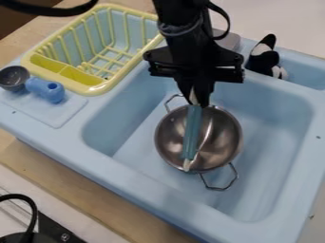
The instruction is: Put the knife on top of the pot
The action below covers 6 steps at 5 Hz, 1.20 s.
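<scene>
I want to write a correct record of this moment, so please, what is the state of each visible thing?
Knife: held, slanting across the pot's opening
Gripper: closed on the knife's upper end
Pot: upright, uncovered, inside the sink
Dish rack: upright, open-topped
Grey cup: mouth facing up

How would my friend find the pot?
Find the big blue sink. In its large basin sits a round, shiny metal pot under a teal knife. Unlike the little dark cup by the yellow rack, it has two wire handles.
</scene>
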Tool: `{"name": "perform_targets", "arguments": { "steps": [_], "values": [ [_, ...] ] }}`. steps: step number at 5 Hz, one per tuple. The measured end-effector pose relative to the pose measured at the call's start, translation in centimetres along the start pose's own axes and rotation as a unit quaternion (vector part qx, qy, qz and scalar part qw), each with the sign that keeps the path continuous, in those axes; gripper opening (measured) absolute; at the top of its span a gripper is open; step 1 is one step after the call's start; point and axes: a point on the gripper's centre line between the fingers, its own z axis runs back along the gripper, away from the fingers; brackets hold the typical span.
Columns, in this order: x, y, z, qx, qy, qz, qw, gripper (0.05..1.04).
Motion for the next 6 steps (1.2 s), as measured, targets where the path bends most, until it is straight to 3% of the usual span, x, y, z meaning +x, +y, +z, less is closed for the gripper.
{"name": "perform_targets", "arguments": {
  "steps": [1, 3, 4, 6],
  "values": [
    [-0.1, -0.1, -0.4, -0.009, 0.008, 0.017, 0.9998, 0.055],
    [0.4, -0.2, -0.9, 0.001, 0.015, 0.042, 0.999, 0.055],
    [-0.2, -0.1, -1.0, 0.013, 0.029, 0.087, 0.9957, 0.055],
    [-2.1, 0.7, -0.6, -0.005, 0.052, 0.152, 0.9869, 0.055]
  ]
}}
